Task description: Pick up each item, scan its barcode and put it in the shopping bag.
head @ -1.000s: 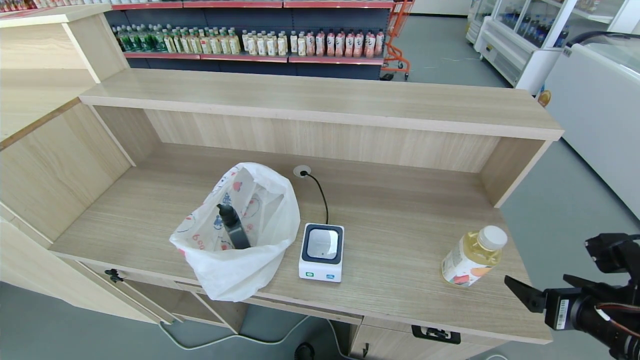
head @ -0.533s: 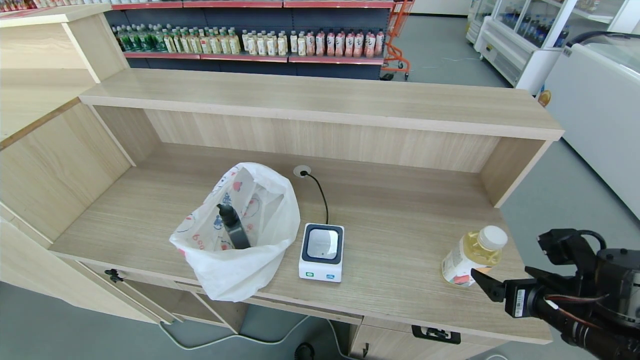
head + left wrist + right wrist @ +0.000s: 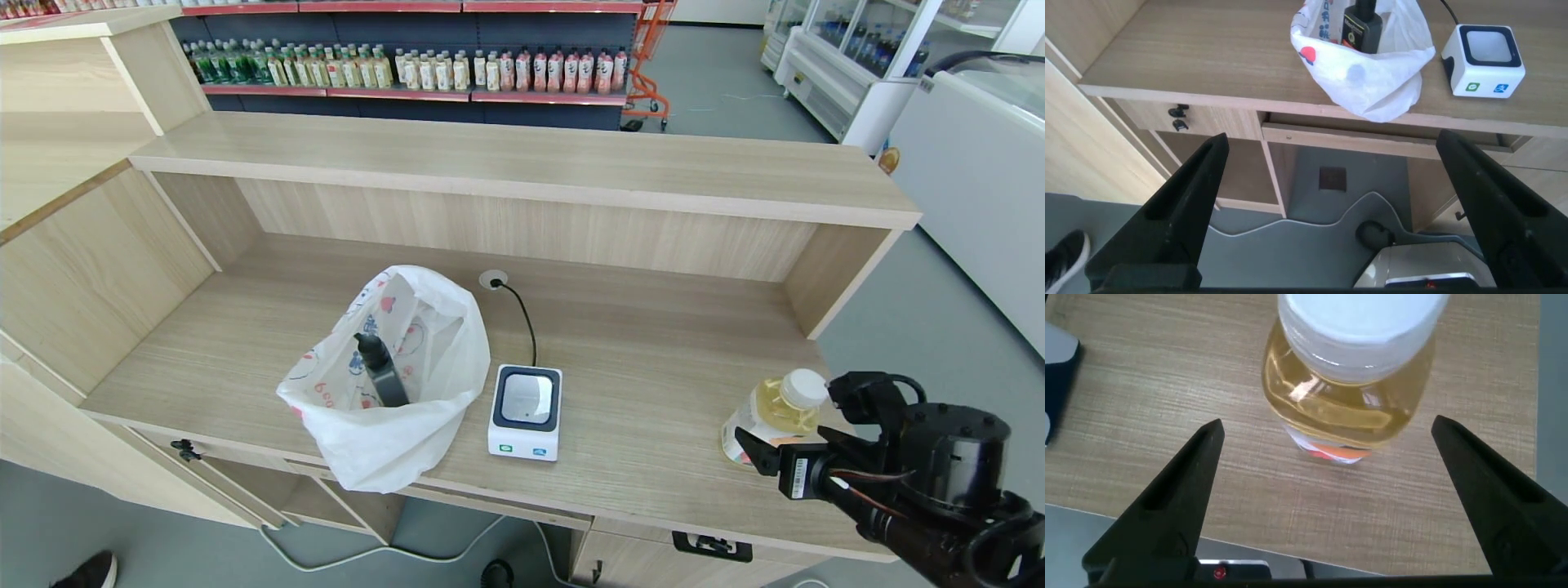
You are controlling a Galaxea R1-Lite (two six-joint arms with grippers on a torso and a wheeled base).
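My right jaws have slid in toward the bottle (image 3: pixel 769 415). Before, the bottle stood well away from them. Now it is just in front of my jaws, lined up with their wide gap.

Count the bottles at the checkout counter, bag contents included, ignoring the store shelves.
2. A dark bottle stands inside the shopping bag; a yellow drink bottle stands near the counter's right end. The bag may hide more.
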